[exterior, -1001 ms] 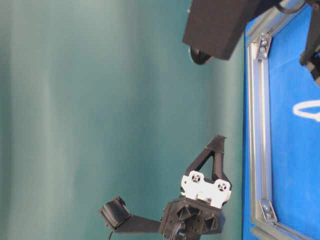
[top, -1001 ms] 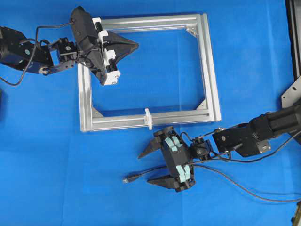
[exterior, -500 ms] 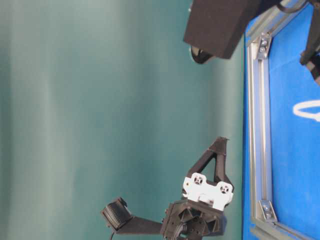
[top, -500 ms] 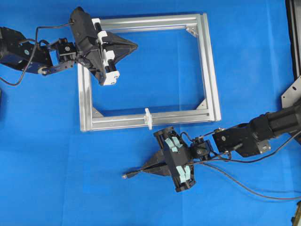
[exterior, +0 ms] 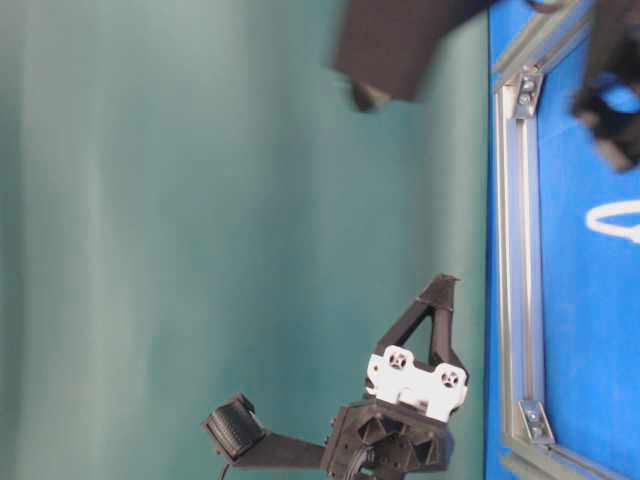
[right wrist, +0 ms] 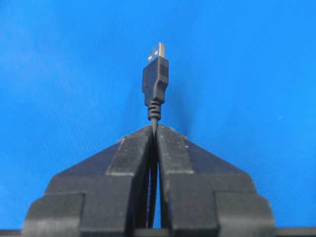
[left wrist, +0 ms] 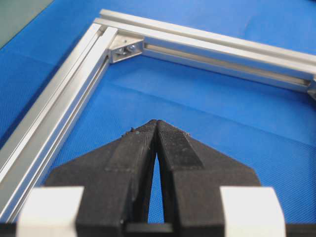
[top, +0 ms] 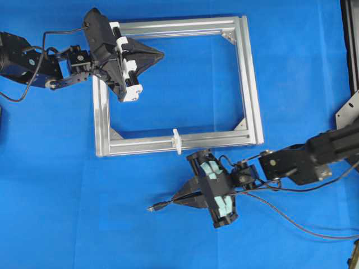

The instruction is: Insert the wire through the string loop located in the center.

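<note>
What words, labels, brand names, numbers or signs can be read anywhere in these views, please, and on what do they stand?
None: no readable text shows in any view.
The wire plug bears no marking.
The right gripper, the left gripper and the silver frame are all unlabelled.

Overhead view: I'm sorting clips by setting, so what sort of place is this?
Probably a robotics lab bench: a blue cloth, a bare aluminium frame, and two robot arms, the right gripper holding a wire.
</note>
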